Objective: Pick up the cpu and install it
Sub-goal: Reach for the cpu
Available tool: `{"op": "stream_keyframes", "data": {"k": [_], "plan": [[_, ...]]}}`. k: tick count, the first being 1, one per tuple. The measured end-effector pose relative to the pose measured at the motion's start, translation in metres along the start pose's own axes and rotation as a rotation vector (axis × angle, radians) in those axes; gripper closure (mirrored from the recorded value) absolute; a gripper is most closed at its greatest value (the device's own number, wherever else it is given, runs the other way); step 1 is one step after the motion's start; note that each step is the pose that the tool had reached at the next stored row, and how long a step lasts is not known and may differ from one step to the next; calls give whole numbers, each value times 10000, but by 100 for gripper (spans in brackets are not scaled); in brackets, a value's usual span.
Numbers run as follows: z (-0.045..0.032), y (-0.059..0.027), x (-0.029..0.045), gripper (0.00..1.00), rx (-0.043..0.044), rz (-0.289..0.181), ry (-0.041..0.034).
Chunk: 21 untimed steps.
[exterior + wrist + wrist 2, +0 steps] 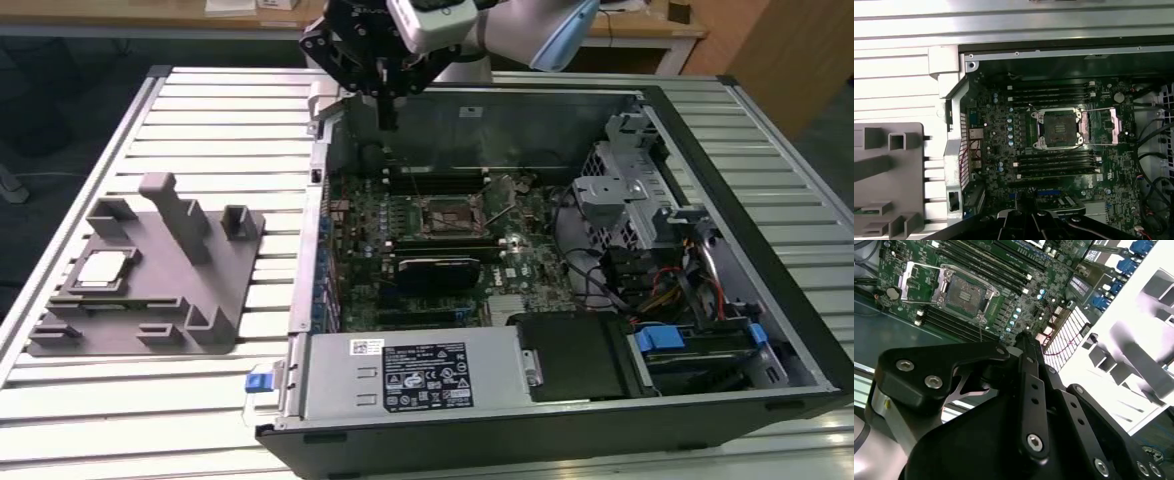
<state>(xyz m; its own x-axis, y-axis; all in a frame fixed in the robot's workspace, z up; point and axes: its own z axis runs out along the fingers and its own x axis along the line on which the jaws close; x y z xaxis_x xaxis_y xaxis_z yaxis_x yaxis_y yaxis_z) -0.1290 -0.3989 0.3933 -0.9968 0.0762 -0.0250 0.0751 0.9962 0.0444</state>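
While gripper (388, 125) hangs over open case (534, 445), fingers pressed together, cpu (104, 268) lies well apart on grey tray (214, 300).

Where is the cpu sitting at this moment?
In the exterior view the cpu lies on the grey tray at the exterior view's left, outside the computer case and apart from the gripper.

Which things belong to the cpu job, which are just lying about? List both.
Job: cpu, on the tray; socket, open; gripper, over the case.
Lying about: power supply; cables; drive cage.
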Motion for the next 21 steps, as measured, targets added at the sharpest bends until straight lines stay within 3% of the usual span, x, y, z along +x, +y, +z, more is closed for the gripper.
{"op": "stream_keyframes", "data": {"k": [10, 21], "plan": [[-5, -12, 165, 89, 0, -1, -6], [-12, -32, 419, 89, -3, -1, -42]]}}
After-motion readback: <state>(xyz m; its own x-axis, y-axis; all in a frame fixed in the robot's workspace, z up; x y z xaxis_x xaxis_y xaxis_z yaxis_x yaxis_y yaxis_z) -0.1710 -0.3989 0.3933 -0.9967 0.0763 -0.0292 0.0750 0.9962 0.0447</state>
